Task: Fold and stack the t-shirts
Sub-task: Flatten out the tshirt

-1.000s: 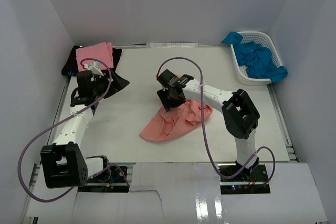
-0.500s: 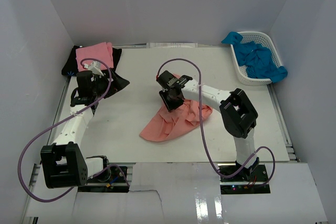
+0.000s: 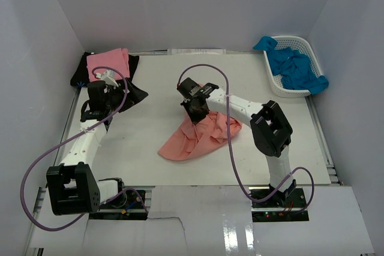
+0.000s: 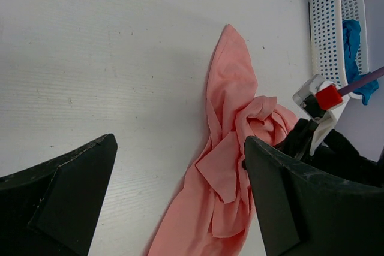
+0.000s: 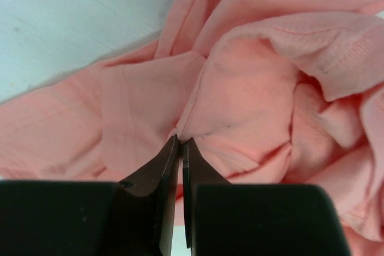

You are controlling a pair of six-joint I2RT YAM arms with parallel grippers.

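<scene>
The right end effector [image 5: 180, 143] is closed to a sliver on a fold of the large crumpled salmon-coral cloth t-shirt [image 3: 195, 139], which is bunched mid-bench. The left end effector [image 4: 180, 145] is spread wide, empty. The flat white bench [image 3: 156, 88] is enclosed by plain white walls [image 3: 180, 10]. The shirt's long axis is laid diagonally, near-left to far-right.

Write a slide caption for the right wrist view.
Right gripper shut on a fold of the salmon shirt.
</scene>
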